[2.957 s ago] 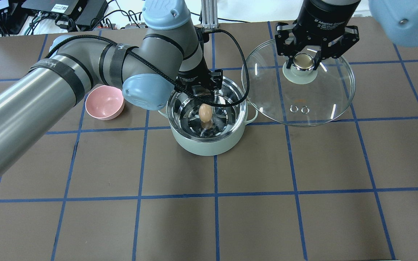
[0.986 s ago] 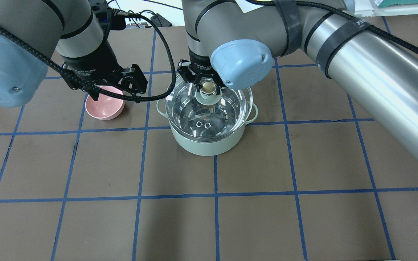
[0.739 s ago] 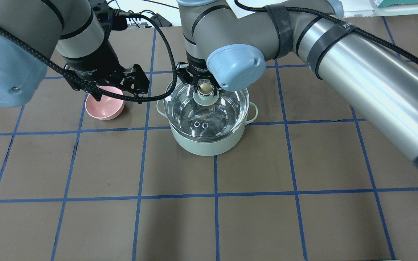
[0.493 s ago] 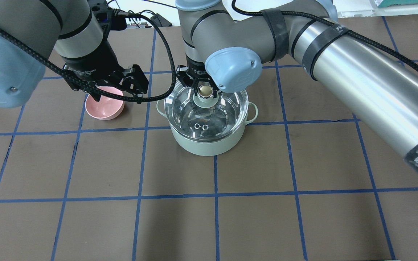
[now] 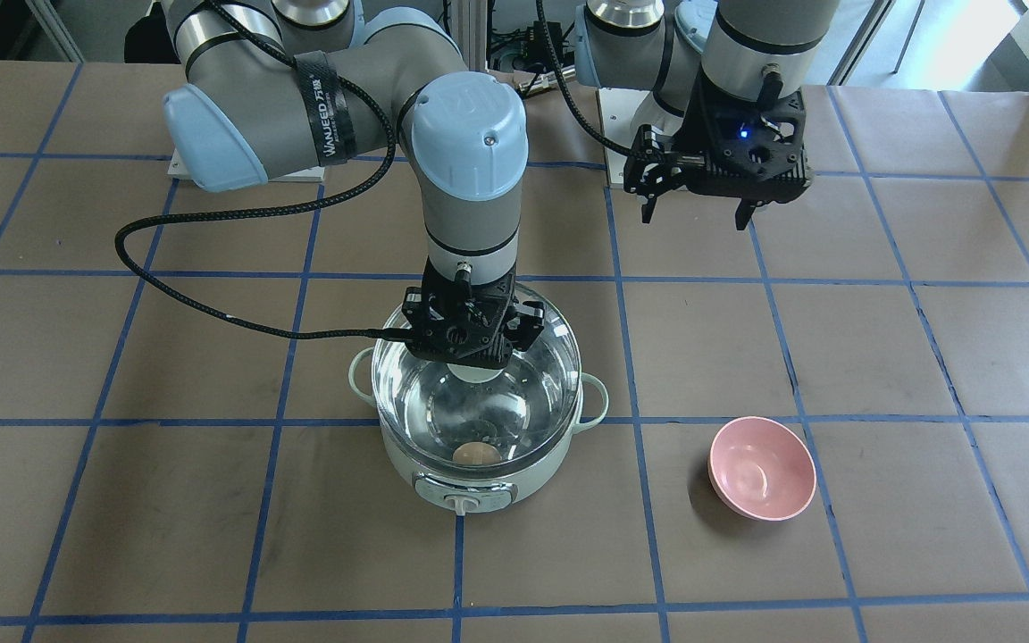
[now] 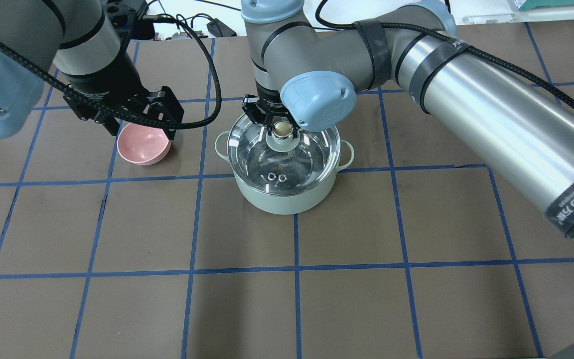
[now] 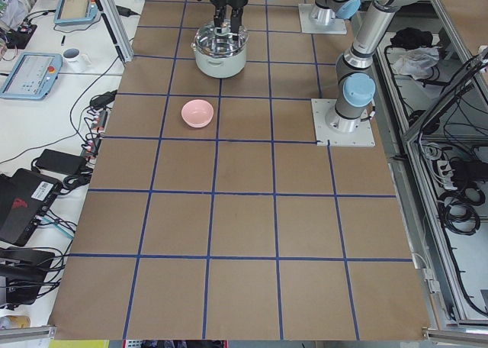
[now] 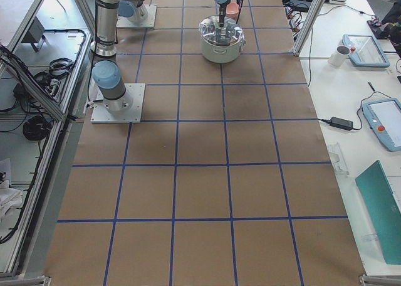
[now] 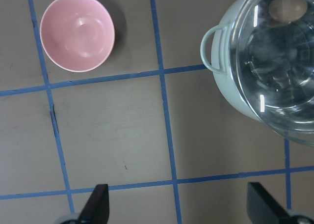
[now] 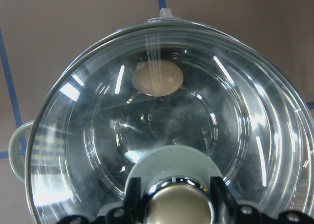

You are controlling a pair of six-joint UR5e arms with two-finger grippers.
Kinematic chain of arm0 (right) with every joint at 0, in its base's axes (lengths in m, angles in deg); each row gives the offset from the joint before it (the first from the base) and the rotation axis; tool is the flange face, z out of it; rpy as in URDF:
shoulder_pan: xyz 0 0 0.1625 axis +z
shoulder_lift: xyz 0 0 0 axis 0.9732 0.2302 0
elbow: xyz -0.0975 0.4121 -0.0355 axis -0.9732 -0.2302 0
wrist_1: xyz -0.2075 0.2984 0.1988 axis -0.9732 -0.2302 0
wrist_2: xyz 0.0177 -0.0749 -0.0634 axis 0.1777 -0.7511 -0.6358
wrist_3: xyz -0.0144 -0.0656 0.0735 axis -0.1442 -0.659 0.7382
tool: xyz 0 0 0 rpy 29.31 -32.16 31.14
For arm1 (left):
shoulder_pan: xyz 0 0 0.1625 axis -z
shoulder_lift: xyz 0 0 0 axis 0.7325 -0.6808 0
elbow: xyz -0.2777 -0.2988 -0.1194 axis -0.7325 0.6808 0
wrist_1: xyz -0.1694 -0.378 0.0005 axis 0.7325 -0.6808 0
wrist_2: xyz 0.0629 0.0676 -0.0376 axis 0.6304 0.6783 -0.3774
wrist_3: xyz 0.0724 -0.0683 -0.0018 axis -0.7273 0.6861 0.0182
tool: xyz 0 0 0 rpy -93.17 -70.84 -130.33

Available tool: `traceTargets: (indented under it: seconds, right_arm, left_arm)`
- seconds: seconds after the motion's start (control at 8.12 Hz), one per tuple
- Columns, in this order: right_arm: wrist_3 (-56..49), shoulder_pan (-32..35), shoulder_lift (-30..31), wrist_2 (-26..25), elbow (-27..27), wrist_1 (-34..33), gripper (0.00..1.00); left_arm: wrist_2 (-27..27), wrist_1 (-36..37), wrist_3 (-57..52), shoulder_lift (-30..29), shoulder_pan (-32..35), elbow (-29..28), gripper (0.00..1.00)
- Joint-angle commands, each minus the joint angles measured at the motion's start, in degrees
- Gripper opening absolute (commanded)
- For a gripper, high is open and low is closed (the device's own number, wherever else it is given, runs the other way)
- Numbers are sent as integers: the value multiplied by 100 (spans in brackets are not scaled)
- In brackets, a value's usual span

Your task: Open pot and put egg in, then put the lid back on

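Observation:
The mint-green pot point(image 6: 287, 199) stands mid-table, its control knob facing the front-facing camera point(image 5: 465, 502). The tan egg point(image 10: 157, 78) lies on the steel bottom inside it and shows through the glass point(image 5: 476, 454) point(image 9: 287, 9). The clear glass lid point(image 6: 312, 154) is just above the pot's rim. My right gripper point(image 6: 281, 128) is shut on the lid's beige knob, straight above the pot point(image 5: 470, 362) point(image 10: 179, 204). My left gripper point(image 6: 142, 128) point(image 5: 693, 214) is open and empty, raised above the table beside the pot point(image 9: 179, 207).
An empty pink bowl point(image 6: 143, 147) stands on the table to the pot's left in the overhead view point(image 5: 762, 480) point(image 9: 77, 32). The brown table cover point(image 6: 347, 299) has a blue tape grid. My right arm's forearm point(image 6: 491, 114) crosses above the table's right half.
The left gripper let the egg go into the pot and drew back left over the pink bowl. The right gripper brought the lid over and is lowering it onto the pot's rim.

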Motion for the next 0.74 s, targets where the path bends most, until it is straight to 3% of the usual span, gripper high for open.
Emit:
traceTargets:
  seconds: [0.0,0.62]
  right_arm:
    - [0,1,-106,0,7,-170,41]
    - [-44,1,-115,-9,-1,-170,41]
  left_arm:
    - [47,-9,-63,-32,-250,11,100]
    - [74,-141,-80,3,-241,73,100]
